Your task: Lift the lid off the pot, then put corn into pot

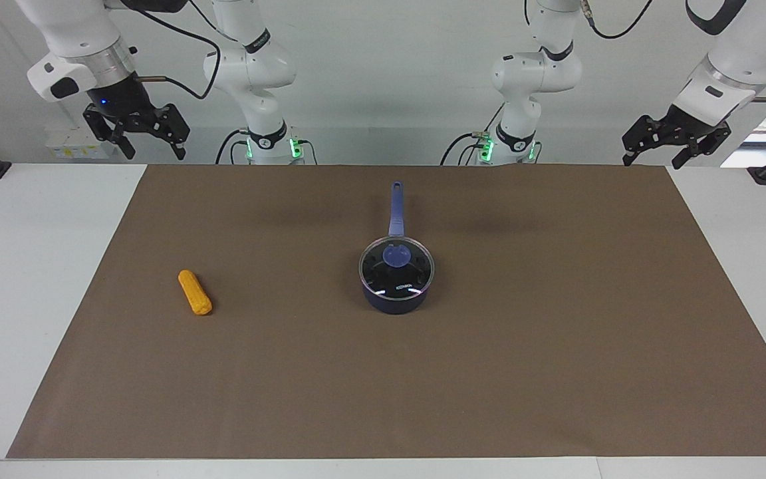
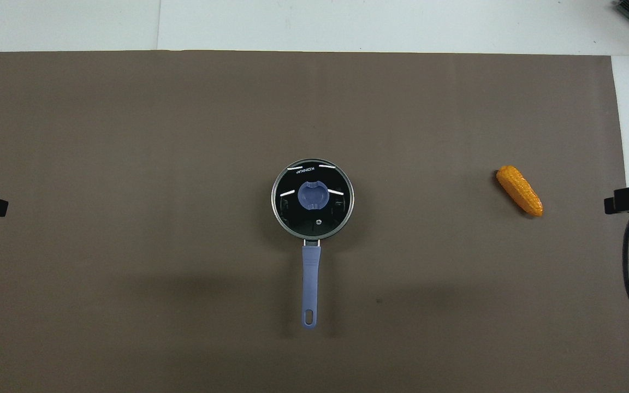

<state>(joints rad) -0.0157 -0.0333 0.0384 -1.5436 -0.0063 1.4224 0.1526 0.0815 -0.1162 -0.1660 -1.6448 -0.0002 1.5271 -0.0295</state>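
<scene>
Brown mat (image 1: 556,346) over white table (image 1: 24,279)

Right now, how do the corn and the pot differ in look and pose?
The corn is orange-yellow and ridged; the pot is dark navy blue. The corn lies on its side, toward the right arm's end; the pot stands upright mid-table, closed by the lid. Both rest on the brown mat, untouched.

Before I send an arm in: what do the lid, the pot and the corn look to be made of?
The round clear lid looks like glass with a thin metal rim: light streaks glint on it and the black inside shows through; its blue knob seems plastic. The dark navy pot looks like coated metal, its long blue handle matte, likely plastic. The orange-yellow corn cob looks like ridged moulded plastic, probably a toy.
</scene>
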